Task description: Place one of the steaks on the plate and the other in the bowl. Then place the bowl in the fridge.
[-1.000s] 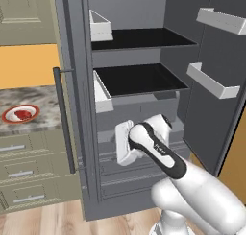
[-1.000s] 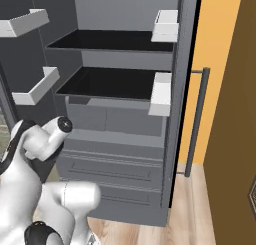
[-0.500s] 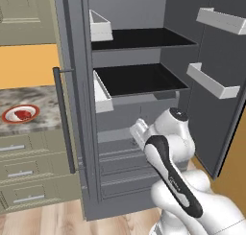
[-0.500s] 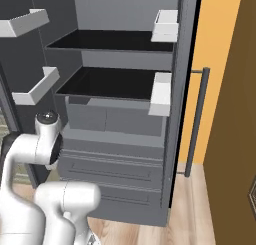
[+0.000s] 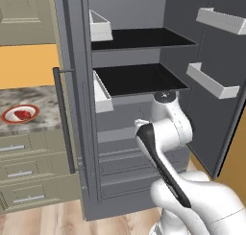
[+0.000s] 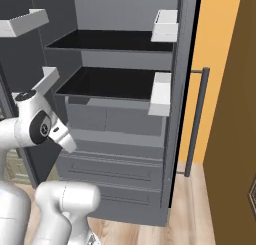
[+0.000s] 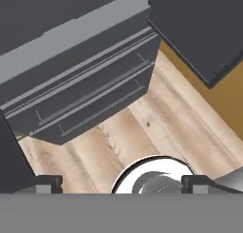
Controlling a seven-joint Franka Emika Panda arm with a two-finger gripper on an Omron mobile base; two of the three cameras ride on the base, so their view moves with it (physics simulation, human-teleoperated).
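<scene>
Standing wide open with both doors swung out, the tall grey double-door fridge (image 5: 139,85) shows two dark shelves (image 5: 139,78), white door bins (image 5: 211,80) and grey lower drawers (image 7: 90,99), and nothing rests on the shelves. Off to the left in the left base view, a small round plate with a white centre and red rim (image 5: 19,114) sits on the speckled stone counter (image 5: 29,97) with a red raw steak (image 5: 21,115) lying on it. Folded low before the drawers, the white arm (image 5: 166,133) points its two-finger gripper (image 7: 121,183) down at the pale wooden floor (image 7: 156,127), dark fingertips (image 7: 47,183) spread far apart and grasping nothing.
</scene>
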